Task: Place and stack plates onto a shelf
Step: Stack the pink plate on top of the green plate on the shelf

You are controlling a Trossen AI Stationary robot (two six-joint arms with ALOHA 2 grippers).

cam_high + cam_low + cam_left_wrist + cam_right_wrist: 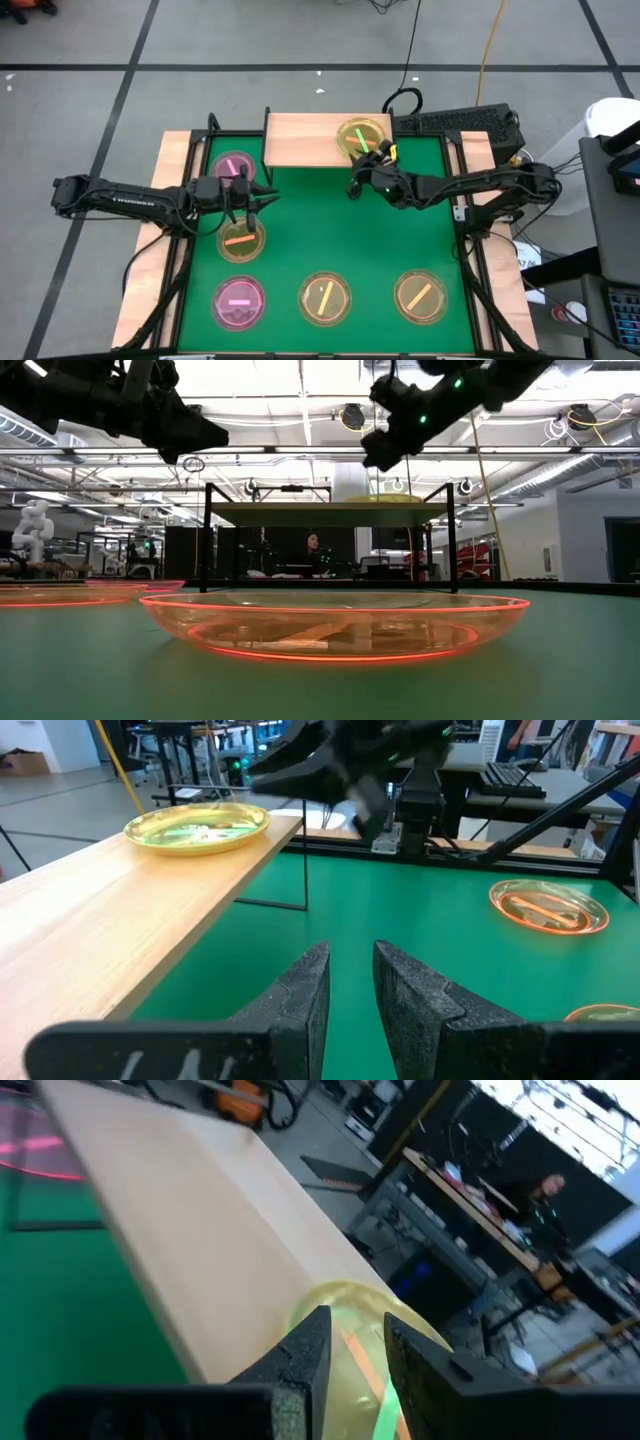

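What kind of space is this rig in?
Likely a robotics lab or workshop: open ceiling with pipes and lights, workbenches with computers, a white robot in the background.

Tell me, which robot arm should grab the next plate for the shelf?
Probably the left. The left gripper hangs empty near the amber plate on the mat, beside the pink plate. The right gripper is by the shelf, at the green stack there.

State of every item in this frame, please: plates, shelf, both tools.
Shelf: upright at the mat's far edge, two stacked plates on it.
Yellow-green stack: flat on the shelf's right end.
Five other plates: flat on the green mat.
Left tool: empty, fingers nearly closed, over the mat.
Right tool: empty, narrow gap, by the shelf.
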